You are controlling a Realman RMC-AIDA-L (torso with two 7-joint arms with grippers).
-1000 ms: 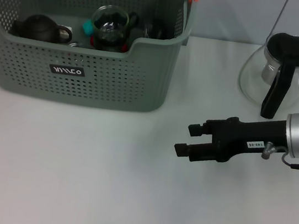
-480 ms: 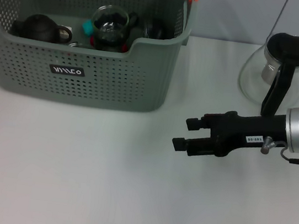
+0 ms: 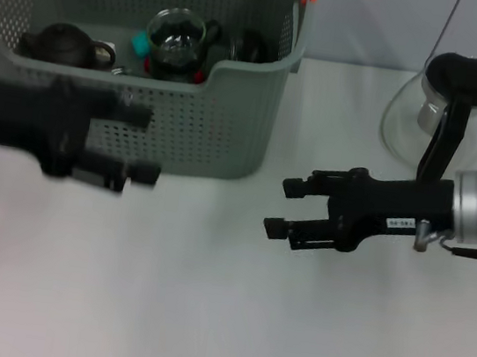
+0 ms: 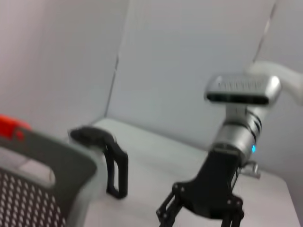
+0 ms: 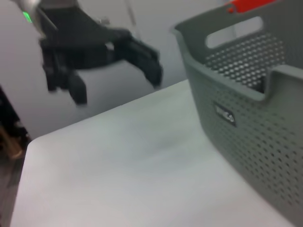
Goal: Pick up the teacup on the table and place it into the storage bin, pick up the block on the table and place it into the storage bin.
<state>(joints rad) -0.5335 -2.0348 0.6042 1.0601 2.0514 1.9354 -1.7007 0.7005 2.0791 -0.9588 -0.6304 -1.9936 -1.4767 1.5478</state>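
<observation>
Both grippers empty, jaws spread; only glass pot left loose on desk.
L gripper in front of storage bin, R gripper mid-desk; retract w/o clipping bin.

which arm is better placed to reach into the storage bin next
Left, probably. The left gripper hangs open and empty right in front of the storage bin's front wall, while the right gripper, also open, sits off past the bin's corner.
</observation>
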